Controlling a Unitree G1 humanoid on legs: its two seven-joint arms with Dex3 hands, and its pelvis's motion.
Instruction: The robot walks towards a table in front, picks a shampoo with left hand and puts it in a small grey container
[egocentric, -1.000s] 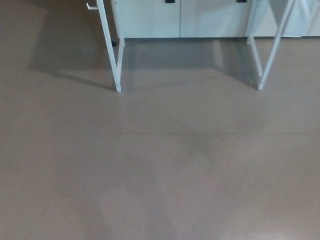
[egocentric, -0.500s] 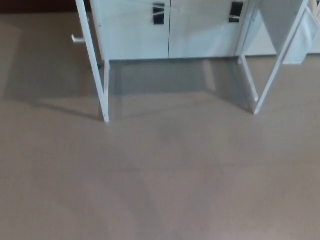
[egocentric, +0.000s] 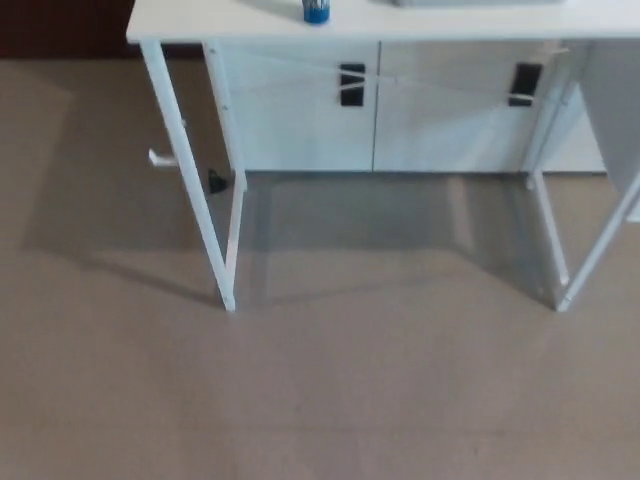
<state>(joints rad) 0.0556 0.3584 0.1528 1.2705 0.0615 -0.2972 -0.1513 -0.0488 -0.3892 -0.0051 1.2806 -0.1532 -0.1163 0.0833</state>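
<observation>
View: the head camera looks down at a white table and the floor before it.
Tabletop: white, only its front strip shows along the top edge of the picture.
Shampoo bottle: blue, standing on the tabletop left of centre; only its lower part shows, the rest is cut off by the frame.
Grey container: a thin grey sliver on the tabletop, to the right of the bottle and well apart from it; too little shows to tell its shape.
Left legs: white, slanting down to the floor, with a small white peg on the outer side.
Right legs: white, also slanted.
Cabinet: white, behind the table, with two black handles.
Hands: neither is in the picture, so the state of the fingers cannot be told.
</observation>
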